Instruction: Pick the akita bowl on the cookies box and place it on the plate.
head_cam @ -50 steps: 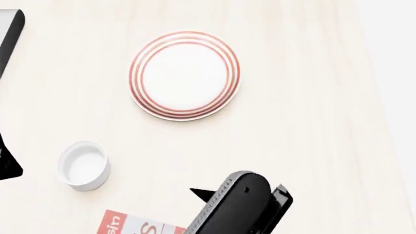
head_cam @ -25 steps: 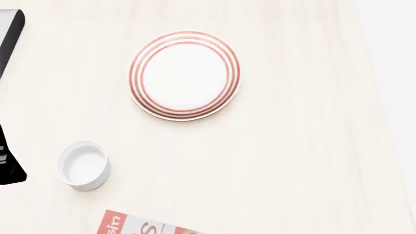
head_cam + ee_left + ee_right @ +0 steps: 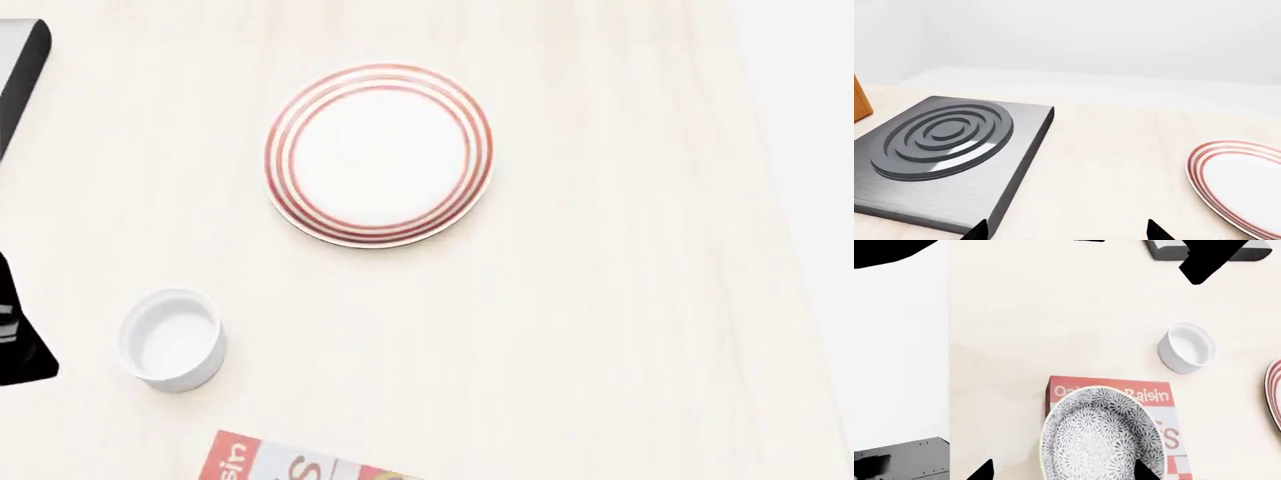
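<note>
In the right wrist view the akita bowl (image 3: 1101, 437), grey-and-white speckled, rests on the red-and-white cookies box (image 3: 1157, 402). My right gripper (image 3: 1063, 471) hangs above it, open, one fingertip (image 3: 982, 471) over bare table and the other over the bowl; nothing is held. The plate (image 3: 379, 155), white with red rings, lies mid-table in the head view and shows as plate (image 3: 1241, 182) in the left wrist view. My left gripper (image 3: 1067, 231) is open and empty over bare table between stove and plate. A corner of the cookies box (image 3: 287, 460) peeks in at the head view's bottom edge.
A small plain white cup (image 3: 171, 338) stands near the box, also visible as cup (image 3: 1187, 347). A dark square stove (image 3: 941, 155) with rings lies on the table. The table's edge (image 3: 948, 360) runs beside the box, with white floor beyond.
The right arm, seen at the head view's bottom a second ago, has left that view. The black left-arm part at the left edge has shifted slightly.
</note>
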